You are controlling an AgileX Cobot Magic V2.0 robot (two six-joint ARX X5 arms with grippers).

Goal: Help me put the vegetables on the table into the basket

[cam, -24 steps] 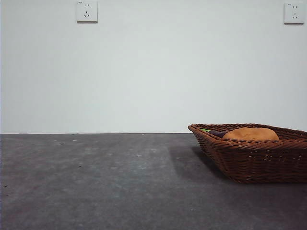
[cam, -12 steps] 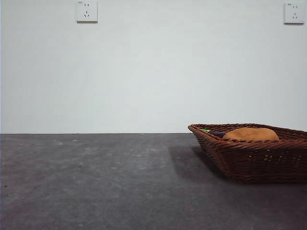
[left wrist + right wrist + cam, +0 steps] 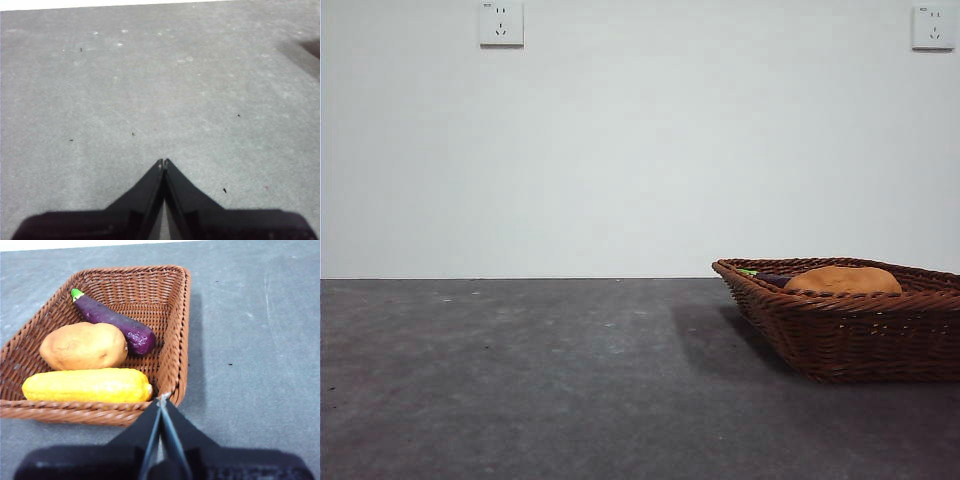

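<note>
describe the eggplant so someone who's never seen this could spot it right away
Find the brown wicker basket on the grey table; all three vegetables lie inside it. The eggplant is the slim dark purple one with a green stem end, lying beside the round potato, which separates it from the yellow corn.
</note>
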